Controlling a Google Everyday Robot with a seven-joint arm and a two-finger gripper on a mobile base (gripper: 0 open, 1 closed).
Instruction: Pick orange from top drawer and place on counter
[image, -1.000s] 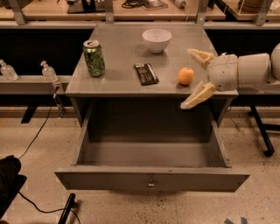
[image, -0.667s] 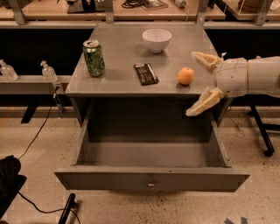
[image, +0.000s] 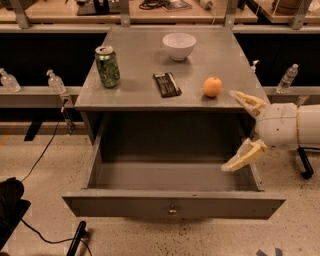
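The orange (image: 212, 86) sits on the worktop (image: 140, 55) near its front right corner. It is round, so no long axis or heading can be told. Nothing touches it.

Near its 9 o'clock lies a dark flat bar (image: 167, 84), its long axis running roughly 12 to 6. A white bowl (image: 179, 46) stands upright at the orange's 11 o'clock, toward the back. A green can (image: 107, 66) stands upright farther out at 9 o'clock, near the left edge.

The tool (image: 229, 131) hangs at the orange's 5 o'clock, just off the worktop's front right corner. Its fingers (image: 247, 101) are spread wide and grip nothing, and the lower one overlaps the right wall of the drawer (image: 125, 205). The drawer stands pulled out at the worktop's 6 o'clock.

The arm is cut off at the right edge. A dark shape at the lower left is cut off and hard to make out.
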